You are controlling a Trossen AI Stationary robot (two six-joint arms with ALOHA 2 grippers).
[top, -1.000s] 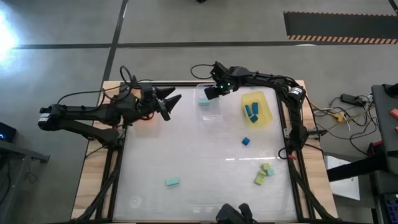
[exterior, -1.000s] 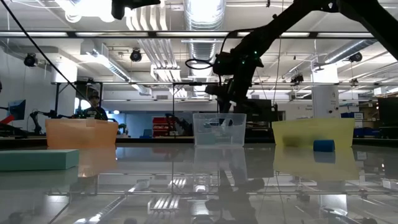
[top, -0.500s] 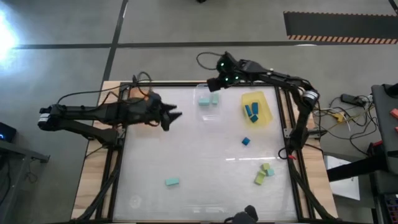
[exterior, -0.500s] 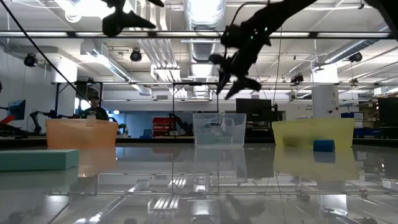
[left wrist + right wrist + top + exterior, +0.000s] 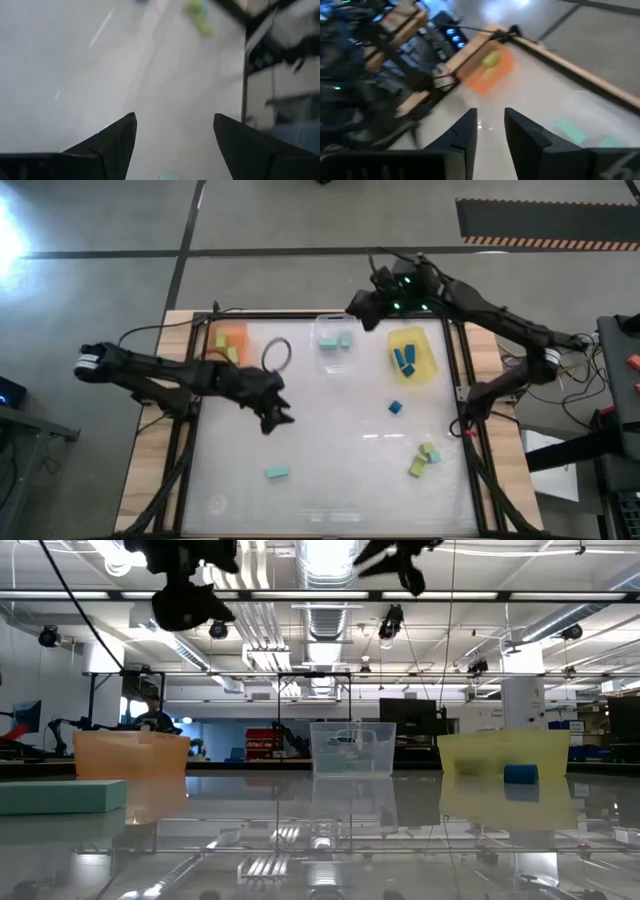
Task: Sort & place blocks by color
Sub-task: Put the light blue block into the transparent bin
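One teal block (image 5: 277, 472) lies near the spread, empty left end effector (image 5: 278, 411).

Glossy white table with three trays and loose blocks

The table (image 5: 320, 430) carries an orange tray (image 5: 231, 343), a clear tray (image 5: 335, 346) and a yellow tray (image 5: 413, 354) along its far edge; a teal block (image 5: 277, 472), a small blue block (image 5: 395, 407) and a yellow-green and teal cluster (image 5: 424, 459) lie loose on it.
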